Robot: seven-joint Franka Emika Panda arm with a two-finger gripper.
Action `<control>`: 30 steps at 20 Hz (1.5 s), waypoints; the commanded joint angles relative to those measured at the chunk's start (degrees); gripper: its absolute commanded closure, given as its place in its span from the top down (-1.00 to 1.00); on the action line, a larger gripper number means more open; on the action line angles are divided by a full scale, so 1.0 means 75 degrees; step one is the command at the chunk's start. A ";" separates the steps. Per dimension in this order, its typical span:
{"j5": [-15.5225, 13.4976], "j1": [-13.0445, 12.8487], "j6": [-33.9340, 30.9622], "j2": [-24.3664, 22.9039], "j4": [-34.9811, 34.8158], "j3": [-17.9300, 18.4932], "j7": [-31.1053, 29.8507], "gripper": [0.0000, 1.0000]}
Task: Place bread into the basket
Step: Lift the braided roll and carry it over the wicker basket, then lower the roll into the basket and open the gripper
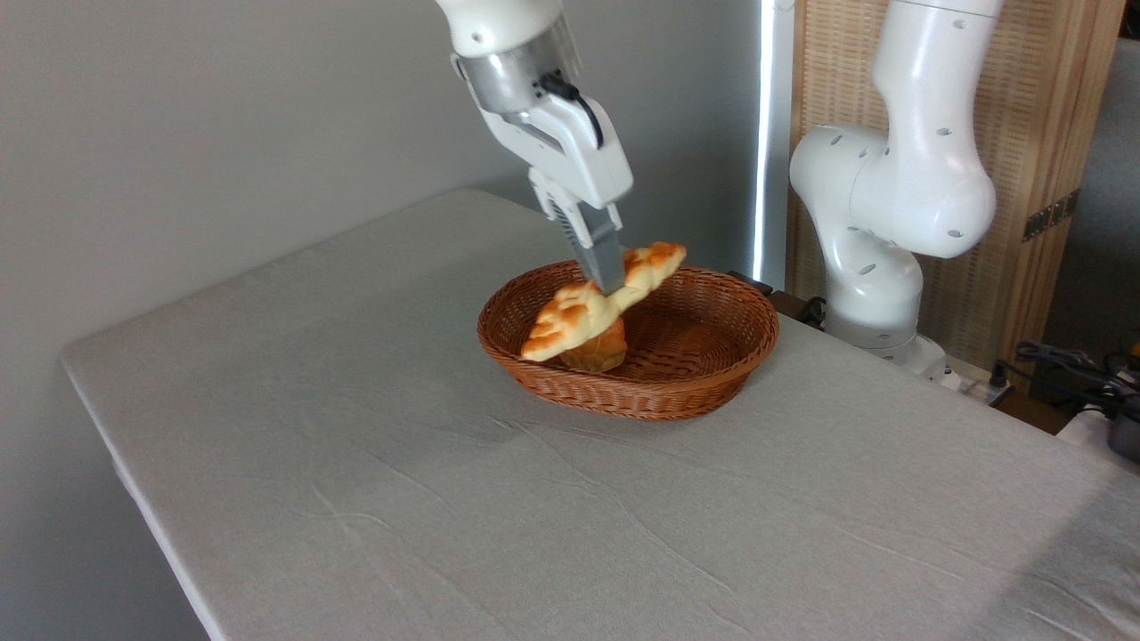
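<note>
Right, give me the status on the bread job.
Done: the gripper has the bread clamped near its middle and carried over the basket. In hand: the loaf hangs tilted, its lower end above a bun inside. Left: lower it, open the jaws, and pull the arm clear.

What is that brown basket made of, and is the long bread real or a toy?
The basket looks like woven wicker, reddish-brown with a slight sheen; the crossing strands and braided rim show it. The bread, held in the end effector, looks smooth and faintly glossy, cream with orange-brown ridges, and stays stiff while held by its middle. That hints at a plastic or foam toy, but the picture cannot settle it.
</note>
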 commanded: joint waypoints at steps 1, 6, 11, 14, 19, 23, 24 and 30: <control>-0.0276 -0.0501 0.1049 -0.1486 -0.2157 0.0106 0.0133 -1.00; -0.0781 -0.1065 0.1660 -0.1464 -0.2463 0.0293 0.0086 -0.38; -0.0769 -0.1077 0.1578 -0.1428 -0.2593 0.0539 0.0098 0.90; -0.0769 -0.1088 0.1602 -0.1393 -0.2593 0.0539 0.0086 1.00; -0.0746 -0.1088 0.1695 -0.1405 -0.2523 0.0656 0.0121 1.00; -0.0699 -0.1088 0.1695 -0.1393 -0.2476 0.0750 0.0121 1.00; -0.0687 -0.1088 0.1707 -0.1393 -0.2452 0.0762 0.0121 1.00; -0.0699 -0.1053 0.1707 -0.1370 -0.1751 0.0983 0.0074 1.00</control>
